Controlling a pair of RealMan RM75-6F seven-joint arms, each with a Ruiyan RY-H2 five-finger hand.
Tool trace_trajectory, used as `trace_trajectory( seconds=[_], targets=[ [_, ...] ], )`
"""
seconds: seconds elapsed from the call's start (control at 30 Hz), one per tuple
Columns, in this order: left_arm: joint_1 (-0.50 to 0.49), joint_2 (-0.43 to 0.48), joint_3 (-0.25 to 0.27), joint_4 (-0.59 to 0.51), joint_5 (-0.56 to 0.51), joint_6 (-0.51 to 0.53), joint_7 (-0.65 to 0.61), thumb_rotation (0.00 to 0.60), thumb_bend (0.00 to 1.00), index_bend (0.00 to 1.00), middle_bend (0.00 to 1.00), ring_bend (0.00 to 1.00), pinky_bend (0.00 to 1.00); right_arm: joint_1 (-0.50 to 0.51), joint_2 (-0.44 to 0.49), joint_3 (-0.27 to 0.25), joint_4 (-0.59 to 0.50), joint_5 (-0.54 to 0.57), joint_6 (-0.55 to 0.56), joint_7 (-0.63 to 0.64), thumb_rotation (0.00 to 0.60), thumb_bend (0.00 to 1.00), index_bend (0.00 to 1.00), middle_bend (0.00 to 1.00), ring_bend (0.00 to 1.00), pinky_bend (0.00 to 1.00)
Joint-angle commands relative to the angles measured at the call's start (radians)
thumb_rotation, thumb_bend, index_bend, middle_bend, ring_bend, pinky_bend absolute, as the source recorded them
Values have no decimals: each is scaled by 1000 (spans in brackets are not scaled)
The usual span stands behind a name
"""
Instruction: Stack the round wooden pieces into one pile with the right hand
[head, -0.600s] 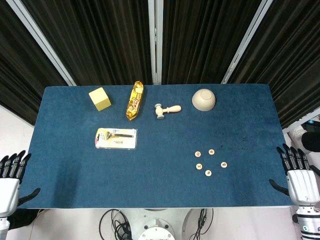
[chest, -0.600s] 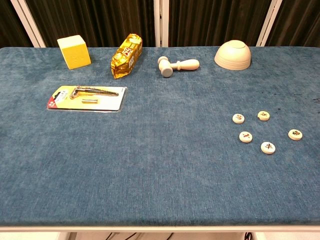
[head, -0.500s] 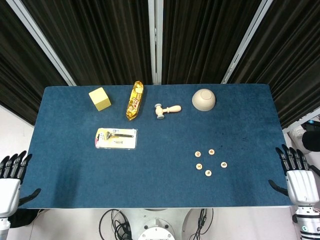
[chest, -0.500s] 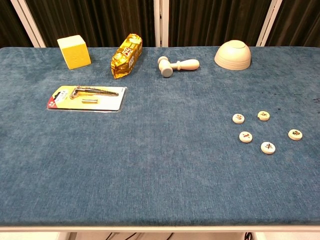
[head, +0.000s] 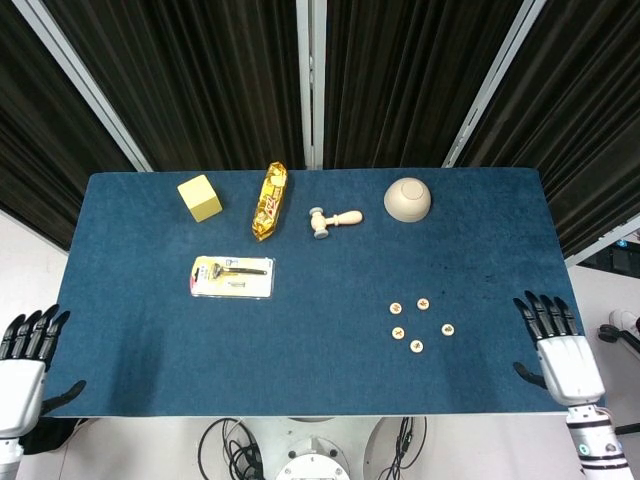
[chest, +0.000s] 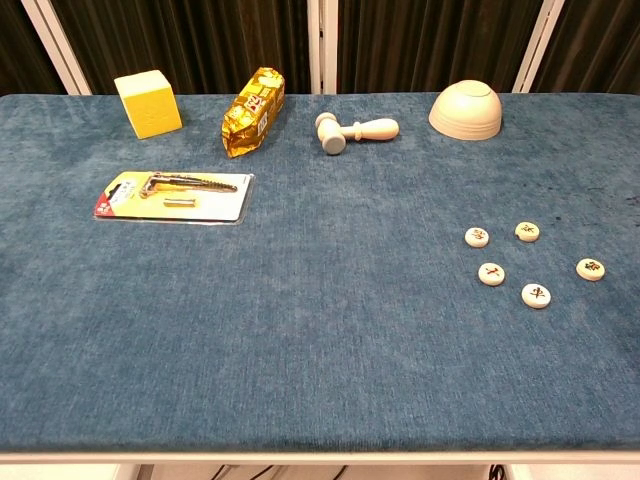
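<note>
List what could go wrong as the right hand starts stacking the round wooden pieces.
1. The round wooden pieces lie flat, thin and close together on the blue cloth; fingers pinching one may nudge its neighbours.
2. The right hand, open at the table's right edge, reaches in from that side, so it may sweep the rightmost piece first.
3. A pile of small discs could slip if one lands off-centre.

Marks on the round wooden pieces (chest: 490, 273) are unreadable.
</note>
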Motion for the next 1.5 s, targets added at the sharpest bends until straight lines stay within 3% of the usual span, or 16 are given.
trace_trajectory(
  seconds=[0.03, 0.3, 0.53, 1.07, 1.5],
  targets=[
    [2, 1, 3, -3, 9, 6, 3, 600, 94, 25, 0, 0, 0, 91, -52, 22, -39, -35, -103, -94, 600, 48, 22, 0, 0, 0],
    [15, 4, 6, -6, 16, 27, 0, 600, 95, 25, 0, 0, 0, 239, -153, 98, -82, 19, -293, -253, 600, 73, 88, 0, 0, 0],
    [23, 10, 4, -2, 15, 41, -13, 600, 95, 25, 0, 0, 0, 311, -243, 115, -49, 85, -389, -351, 600, 78, 191, 0, 0, 0],
    [25, 14, 6, -3, 23, 41, -22, 600, 95, 25, 0, 0, 0, 346, -322, 105, 34, 186, -424, -399, 600, 94, 317, 0, 0, 0],
    [24, 14, 4, -3, 19, 36, -24, 600, 94, 25, 0, 0, 0, 361, -345, 77, 74, 168, -414, -348, 600, 128, 406, 2, 0, 0]
  ],
)
